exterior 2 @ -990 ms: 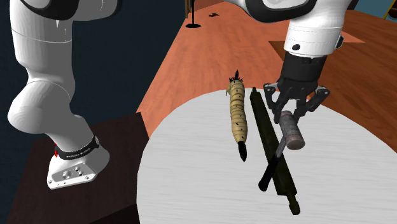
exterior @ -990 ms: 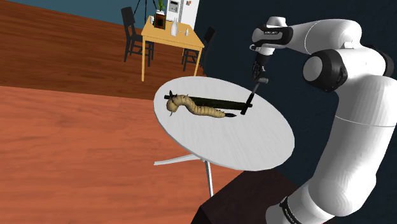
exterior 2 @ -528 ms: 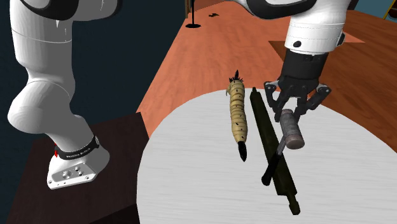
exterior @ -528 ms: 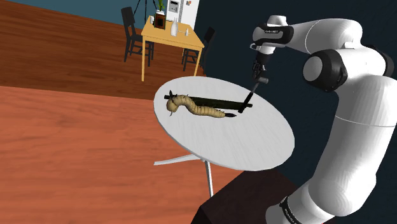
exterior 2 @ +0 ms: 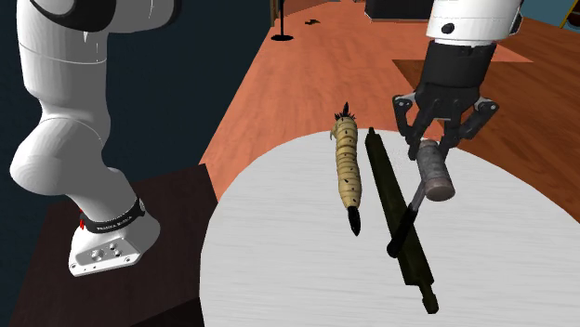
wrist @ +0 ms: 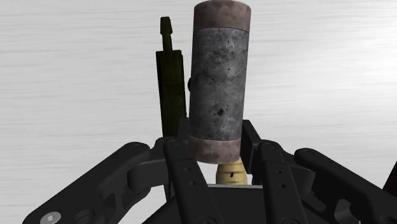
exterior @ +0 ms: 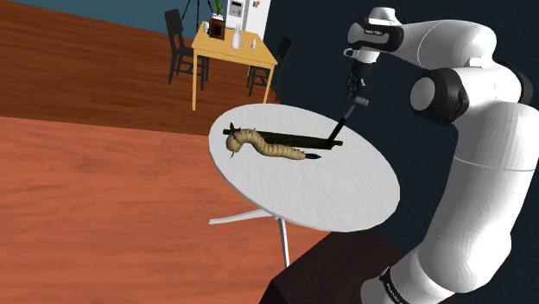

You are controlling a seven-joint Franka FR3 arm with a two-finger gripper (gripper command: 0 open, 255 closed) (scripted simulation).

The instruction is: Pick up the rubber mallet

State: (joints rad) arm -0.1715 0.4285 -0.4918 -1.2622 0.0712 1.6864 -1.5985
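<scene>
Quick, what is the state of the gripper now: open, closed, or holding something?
Gripper: shut on the mallet, clasped at its grey head.

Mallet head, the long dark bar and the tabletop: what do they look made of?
Mallet head: mottled dark grey, matte, with worn reddish-brown end bands; probably rubber, though it could pass for stone.
Long dark bar: olive-black, dull, no clear sign; cannot tell.
Tabletop: white with fine streaks, like brushed or painted board.
</scene>
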